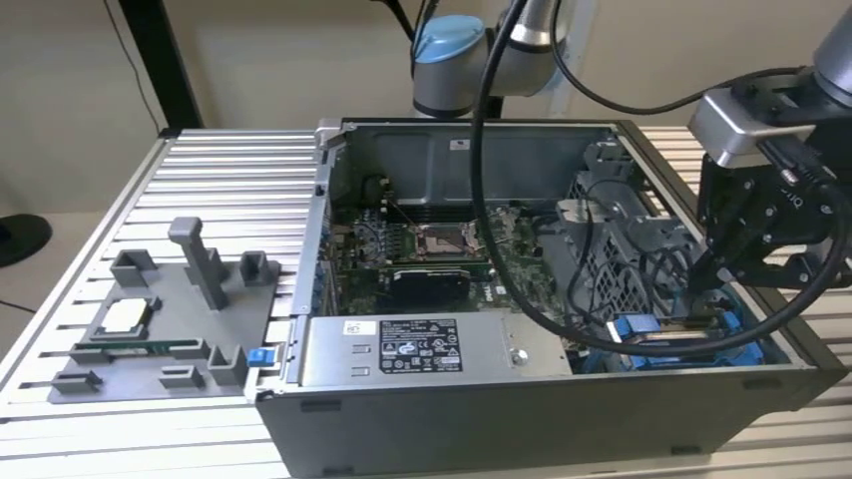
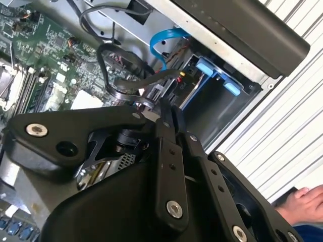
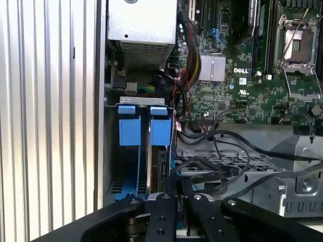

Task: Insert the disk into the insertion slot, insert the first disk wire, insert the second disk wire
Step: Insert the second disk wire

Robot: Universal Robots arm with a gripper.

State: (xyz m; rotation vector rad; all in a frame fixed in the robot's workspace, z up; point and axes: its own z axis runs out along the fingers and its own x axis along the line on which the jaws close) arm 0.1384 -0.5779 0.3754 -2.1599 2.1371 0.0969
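At the exterior view's right corner of the open computer case [image 1: 533, 419], which stands on the slatted worktop [image 1: 226, 170], the disk [image 1: 639, 329] in its blue carrier lies inside the insertion slot [image 2: 217, 108]. Just above it the claw [image 2: 167, 112] hangs pressed together, pinching the end of a black wire [image 2: 115, 92] close beside the disk's edge. A person's hand [image 2: 303, 201] sits outside the case.
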